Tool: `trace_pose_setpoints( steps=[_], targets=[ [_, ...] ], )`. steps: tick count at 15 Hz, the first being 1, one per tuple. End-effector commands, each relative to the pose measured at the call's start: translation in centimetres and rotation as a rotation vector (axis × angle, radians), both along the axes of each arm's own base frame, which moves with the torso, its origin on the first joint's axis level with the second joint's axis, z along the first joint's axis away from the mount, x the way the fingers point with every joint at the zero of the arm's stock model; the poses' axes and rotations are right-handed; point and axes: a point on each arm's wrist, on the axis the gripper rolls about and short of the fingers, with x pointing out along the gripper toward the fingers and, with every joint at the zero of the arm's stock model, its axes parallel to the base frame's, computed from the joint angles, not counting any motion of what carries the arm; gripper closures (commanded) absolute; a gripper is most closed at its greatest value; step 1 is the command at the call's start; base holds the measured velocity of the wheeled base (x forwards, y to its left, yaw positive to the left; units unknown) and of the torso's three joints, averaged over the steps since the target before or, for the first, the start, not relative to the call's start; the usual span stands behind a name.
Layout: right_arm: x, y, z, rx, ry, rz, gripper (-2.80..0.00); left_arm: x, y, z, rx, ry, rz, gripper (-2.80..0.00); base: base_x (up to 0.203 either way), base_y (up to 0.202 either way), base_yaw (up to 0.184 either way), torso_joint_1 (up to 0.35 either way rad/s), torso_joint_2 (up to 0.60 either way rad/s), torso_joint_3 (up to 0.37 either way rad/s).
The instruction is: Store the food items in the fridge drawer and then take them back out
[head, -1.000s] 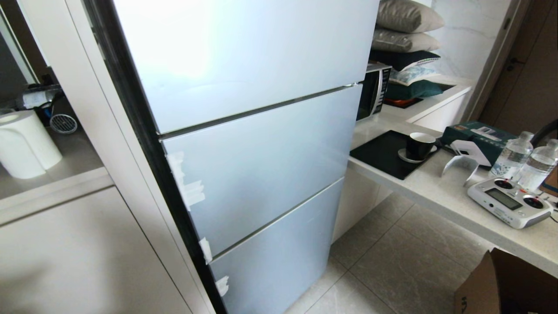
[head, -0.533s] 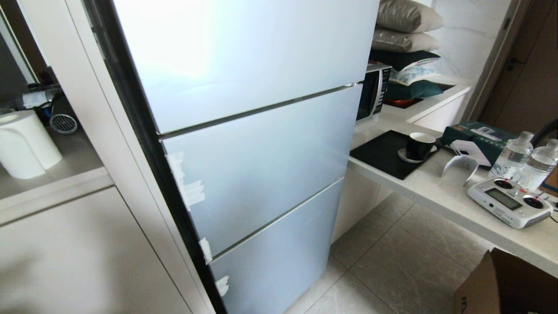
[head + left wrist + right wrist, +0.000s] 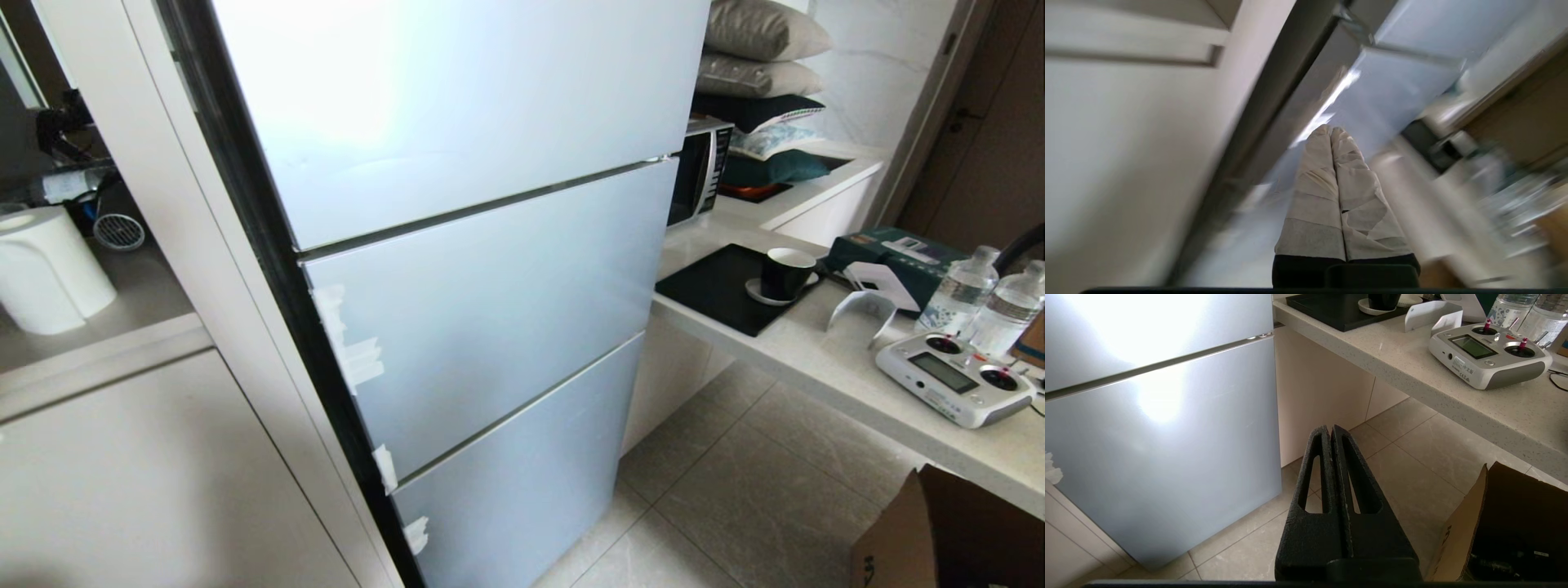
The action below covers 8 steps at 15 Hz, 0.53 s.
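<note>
- Head view: a tall fridge (image 3: 457, 269) with three pale blue-grey glossy fronts is seen, all shut, with white tape scraps (image 3: 353, 353) stuck along its left edge.
- The fridge drawer and the two fruits are not seen in any view; the fridge fronts are closed.
- Neither arm is seen in the head view.
- To the left of the fridge, a white cabinet (image 3: 155, 482) is seen, with a white paper roll (image 3: 45, 269) standing on its shelf.
- To the right, a pale counter (image 3: 824, 359) is seen, bearing a black mat (image 3: 710, 294), a dark cup (image 3: 785, 272) on a saucer, a white remote controller (image 3: 951, 377), two water bottles (image 3: 962, 290) and a green box (image 3: 898, 249).
- A microwave (image 3: 700, 167) and stacked cushions (image 3: 759, 49) are seen behind the counter; a cardboard box (image 3: 939, 535) stands on the tiled floor.
- Left wrist view: the left gripper (image 3: 1331, 131) is seen with its white-wrapped fingers (image 3: 1316, 183) pressed together, nothing between them, pointing toward the fridge's side edge; the surroundings are blurred.
- Right wrist view: the right gripper (image 3: 1331, 428) is seen with its black fingers (image 3: 1310, 486) closed on nothing, held over the floor tiles between the lowest fridge front and the cardboard box.
</note>
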Motion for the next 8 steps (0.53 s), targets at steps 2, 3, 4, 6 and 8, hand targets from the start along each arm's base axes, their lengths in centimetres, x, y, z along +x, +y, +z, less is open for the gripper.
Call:
trace_pose_setpoints(
  steps=[2, 3, 4, 6, 8],
  targets=[
    [0.0, 0.0, 0.0, -0.001, 0.0, 0.001, 0.0, 10.0, -0.1, -0.2, -0.481, 0.217, 0.019, 0.0, 0.0, 0.0, 0.0, 0.0, 0.0, 0.0],
    [0.0, 0.0, 0.0, -0.001, 0.001, 0.0, 0.0, 11.5, -0.1, -0.4, -0.545, 0.223, 0.022, 0.0, 0.0, 0.0, 0.0, 0.0, 0.0, 0.0],
    [0.0, 0.0, 0.0, -0.001, 0.001, 0.0, 0.0, 13.0, -0.1, -0.3, -0.592, 0.199, 0.017, 0.0, 0.0, 0.0, 0.0, 0.0, 0.0, 0.0],
    [0.0, 0.0, 0.0, -0.001, 0.0, 0.0, 0.0, 15.7, 0.0, -0.2, -0.63, 0.139, 0.006, 0.0, 0.0, 0.0, 0.0, 0.0, 0.0, 0.0],
    [0.0, 0.0, 0.0, -0.001, 0.001, 0.0, 0.0, 18.1, 0.0, -0.1, -0.647, 0.125, 0.001, 0.0, 0.0, 0.0, 0.0, 0.0, 0.0, 0.0]
  ],
)
